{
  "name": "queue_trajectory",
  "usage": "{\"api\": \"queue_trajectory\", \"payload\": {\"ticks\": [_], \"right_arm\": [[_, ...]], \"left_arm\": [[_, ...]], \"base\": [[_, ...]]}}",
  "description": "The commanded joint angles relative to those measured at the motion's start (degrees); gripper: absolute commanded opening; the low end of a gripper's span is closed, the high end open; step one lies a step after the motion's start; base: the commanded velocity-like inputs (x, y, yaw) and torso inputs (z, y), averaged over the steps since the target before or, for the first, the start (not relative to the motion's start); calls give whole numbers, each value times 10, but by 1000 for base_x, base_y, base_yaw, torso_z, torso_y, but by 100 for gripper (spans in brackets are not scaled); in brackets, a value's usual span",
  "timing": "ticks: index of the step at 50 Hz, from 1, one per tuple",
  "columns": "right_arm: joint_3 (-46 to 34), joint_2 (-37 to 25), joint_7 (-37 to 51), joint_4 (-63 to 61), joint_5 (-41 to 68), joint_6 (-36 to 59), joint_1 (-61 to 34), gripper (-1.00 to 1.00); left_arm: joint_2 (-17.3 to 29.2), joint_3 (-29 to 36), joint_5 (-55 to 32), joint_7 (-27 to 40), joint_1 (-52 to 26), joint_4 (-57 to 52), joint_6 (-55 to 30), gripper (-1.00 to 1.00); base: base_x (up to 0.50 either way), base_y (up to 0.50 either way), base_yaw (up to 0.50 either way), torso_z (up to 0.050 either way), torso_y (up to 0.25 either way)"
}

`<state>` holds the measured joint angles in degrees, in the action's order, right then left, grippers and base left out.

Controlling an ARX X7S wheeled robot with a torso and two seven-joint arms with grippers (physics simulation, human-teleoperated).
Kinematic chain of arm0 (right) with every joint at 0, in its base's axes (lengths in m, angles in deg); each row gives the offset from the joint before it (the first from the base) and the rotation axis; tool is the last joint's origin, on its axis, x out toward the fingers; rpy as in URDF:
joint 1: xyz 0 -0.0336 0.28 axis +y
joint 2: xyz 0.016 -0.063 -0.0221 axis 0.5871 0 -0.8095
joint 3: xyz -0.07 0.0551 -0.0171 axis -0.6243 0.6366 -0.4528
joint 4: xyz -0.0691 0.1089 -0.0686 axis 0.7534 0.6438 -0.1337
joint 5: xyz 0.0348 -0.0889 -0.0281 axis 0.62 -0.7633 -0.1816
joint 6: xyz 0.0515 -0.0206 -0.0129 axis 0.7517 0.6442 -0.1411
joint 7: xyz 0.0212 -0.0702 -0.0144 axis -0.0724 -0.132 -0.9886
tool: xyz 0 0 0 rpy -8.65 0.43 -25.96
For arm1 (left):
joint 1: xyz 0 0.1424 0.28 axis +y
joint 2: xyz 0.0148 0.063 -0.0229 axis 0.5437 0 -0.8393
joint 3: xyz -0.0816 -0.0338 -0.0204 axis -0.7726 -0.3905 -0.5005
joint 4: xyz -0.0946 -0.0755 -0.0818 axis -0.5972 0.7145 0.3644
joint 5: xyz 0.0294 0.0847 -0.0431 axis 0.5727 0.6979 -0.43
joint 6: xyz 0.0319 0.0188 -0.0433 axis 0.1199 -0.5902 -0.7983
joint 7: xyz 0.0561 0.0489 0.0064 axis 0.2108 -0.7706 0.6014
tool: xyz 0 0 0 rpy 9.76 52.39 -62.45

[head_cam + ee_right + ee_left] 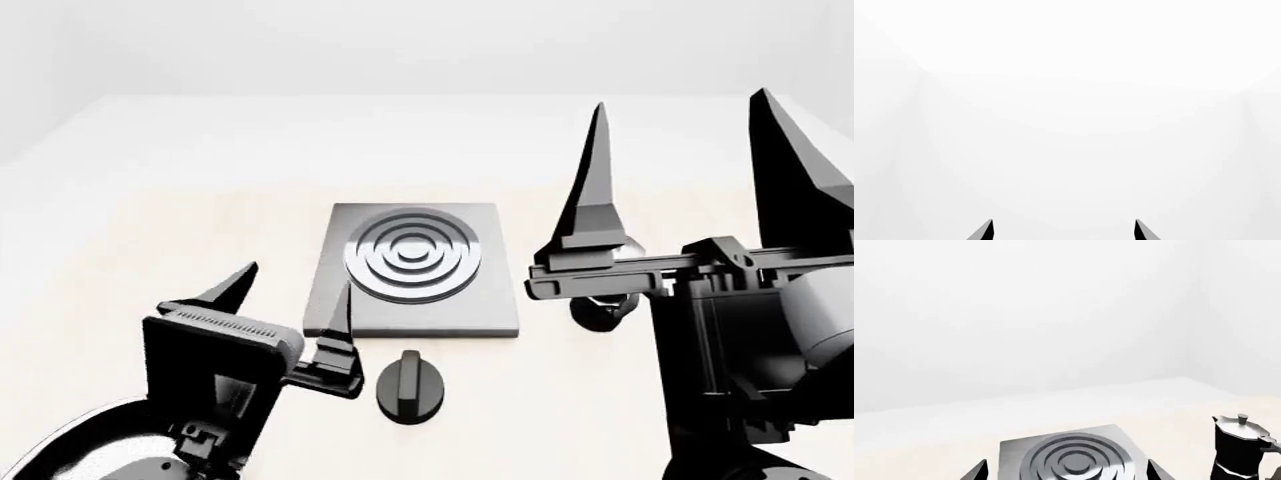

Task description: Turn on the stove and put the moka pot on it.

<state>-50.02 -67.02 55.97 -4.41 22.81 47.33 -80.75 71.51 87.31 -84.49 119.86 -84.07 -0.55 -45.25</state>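
The stove (pixel 411 270) is a flat grey slab with concentric rings in the middle of the table, and its round black knob (pixel 411 385) lies just in front of it. The stove also shows in the left wrist view (pixel 1074 457). The moka pot (pixel 1241 447) stands upright on the table to the right of the stove. In the head view it (pixel 603 312) is mostly hidden behind my right arm. My left gripper (pixel 300 285) is open and empty, low at the stove's front left corner. My right gripper (pixel 681 100) is open and empty, raised with its fingers pointing up.
The light table (pixel 160 220) runs back to a white wall. A round dark-rimmed object (pixel 80 450) shows at the near left, partly behind my left arm. The right wrist view shows only white wall beyond the fingertips (pixel 987 231).
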Motion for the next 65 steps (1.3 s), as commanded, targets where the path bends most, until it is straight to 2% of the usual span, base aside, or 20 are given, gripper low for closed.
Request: {"api": "queue_trajectory", "payload": {"ticks": [1,14,23,44,65], "right_arm": [[-4,-7,11,0,10,-2,-6,100],[-10,-12,20,-2,17,-1,-14,100],[-15,-15,22,4,16,-11,-11,100],[-22,-22,29,3,19,-14,-12,100],[-22,-28,33,4,25,-19,-14,100]], "left_arm": [[-40,23,-52,-60,26,69,17,100],[-65,44,-122,-123,37,99,4,100],[-93,61,-120,-155,53,140,10,100],[-102,72,-123,-141,52,121,-8,100],[-124,76,-120,-130,43,164,-24,100]], "base": [[0,0,0,0,0],[0,0,0,0,0],[0,0,0,0,0],[0,0,0,0,0],[0,0,0,0,0]]}}
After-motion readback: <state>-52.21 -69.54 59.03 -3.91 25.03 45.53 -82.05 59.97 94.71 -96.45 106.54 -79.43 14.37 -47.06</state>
